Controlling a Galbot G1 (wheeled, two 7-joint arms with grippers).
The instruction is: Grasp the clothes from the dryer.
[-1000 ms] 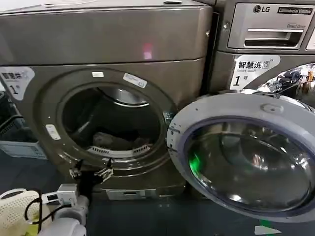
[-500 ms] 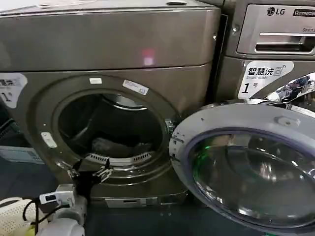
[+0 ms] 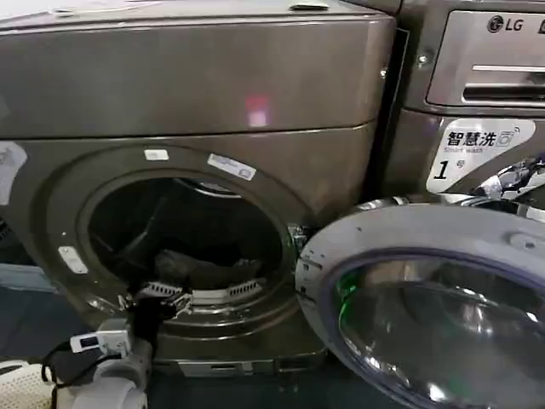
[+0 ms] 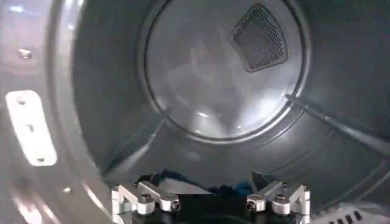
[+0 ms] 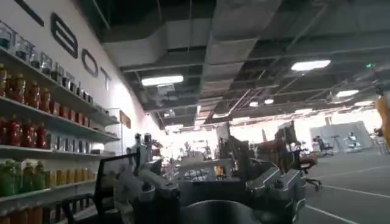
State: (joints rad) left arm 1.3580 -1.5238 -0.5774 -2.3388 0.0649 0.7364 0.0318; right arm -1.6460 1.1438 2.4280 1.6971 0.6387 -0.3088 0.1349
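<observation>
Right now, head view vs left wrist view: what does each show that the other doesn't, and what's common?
Head view alone: the dryer from outside, its open glass door swung to the right, the white "1" sticker, and the LG machine beside it.

Left wrist view alone: the drum's round rear wall with a mesh vent, and a drum rib.

Both: the left gripper, open at the port's lower rim, and the clothes on the drum floor just beyond it.
</observation>
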